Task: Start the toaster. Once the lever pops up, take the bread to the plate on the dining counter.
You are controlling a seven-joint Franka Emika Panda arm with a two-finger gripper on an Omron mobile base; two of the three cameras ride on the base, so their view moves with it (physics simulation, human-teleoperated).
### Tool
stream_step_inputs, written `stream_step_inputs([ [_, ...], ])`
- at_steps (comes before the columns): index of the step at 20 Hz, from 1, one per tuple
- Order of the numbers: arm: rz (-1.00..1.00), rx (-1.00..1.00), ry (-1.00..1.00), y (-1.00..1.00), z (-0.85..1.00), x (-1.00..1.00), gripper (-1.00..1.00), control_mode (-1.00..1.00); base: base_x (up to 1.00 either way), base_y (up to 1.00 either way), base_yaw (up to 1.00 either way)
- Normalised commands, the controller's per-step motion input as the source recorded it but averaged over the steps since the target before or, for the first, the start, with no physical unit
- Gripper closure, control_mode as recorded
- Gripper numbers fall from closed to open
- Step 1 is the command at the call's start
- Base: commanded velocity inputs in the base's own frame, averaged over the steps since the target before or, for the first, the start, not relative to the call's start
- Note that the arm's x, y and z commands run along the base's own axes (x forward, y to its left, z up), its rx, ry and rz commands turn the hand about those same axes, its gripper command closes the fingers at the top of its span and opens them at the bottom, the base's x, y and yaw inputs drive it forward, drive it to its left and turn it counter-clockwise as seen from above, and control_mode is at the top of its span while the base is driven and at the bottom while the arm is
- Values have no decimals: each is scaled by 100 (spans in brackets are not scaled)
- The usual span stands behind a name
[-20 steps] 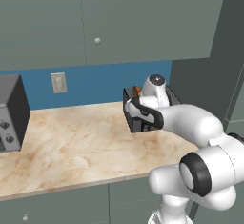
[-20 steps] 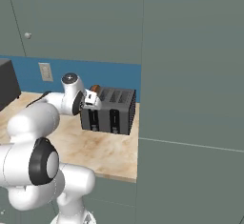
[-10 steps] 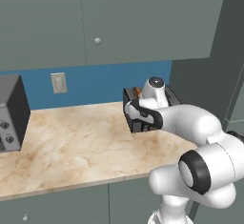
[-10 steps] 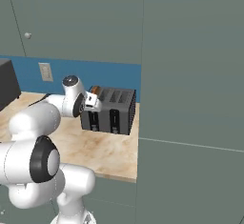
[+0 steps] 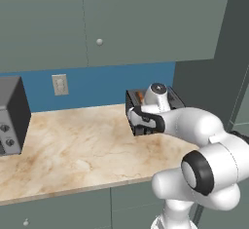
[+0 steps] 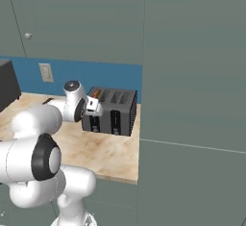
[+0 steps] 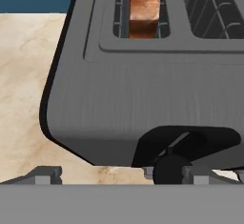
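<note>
The dark grey toaster (image 6: 115, 114) stands at the right end of a narrow marbled counter (image 5: 73, 145), and my arm covers part of the toaster (image 5: 130, 101). The bread (image 7: 144, 1) sits upright in the left top slot of the toaster (image 7: 143, 94), its orange-brown bread edge (image 6: 96, 94) peeking out. My gripper (image 7: 119, 176) is open, right at the toaster's front face, with the dark round lever knob (image 7: 169, 168) just beside one fingertip (image 7: 195, 174). The gripper (image 5: 141, 122) holds nothing. The plate and the dining counter are out of view.
A larger grey oven box with knobs (image 5: 9, 116) stands at the counter's left end. A wall outlet (image 5: 60, 84) sits on the blue backsplash. Grey upper cabinets (image 5: 99, 23) hang overhead, and a tall grey panel (image 6: 192, 100) closes off the right side.
My hand has eased slightly lower against the toaster's front. The toaster has not moved, but the bread has sunk lower into its slot.
</note>
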Motion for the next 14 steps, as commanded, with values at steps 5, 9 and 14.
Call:
stream_step_inputs([
  [5, 0, 0, 0, 0, -16, 0, -100, -100, 0, 0, 0],
  [9, 0, 0, -3, 0, -16, 0, -100, -100, 0, 0, 0],
  [14, 0, 0, -5, 0, -21, 0, -100, -100, 0, 0, 0],
])
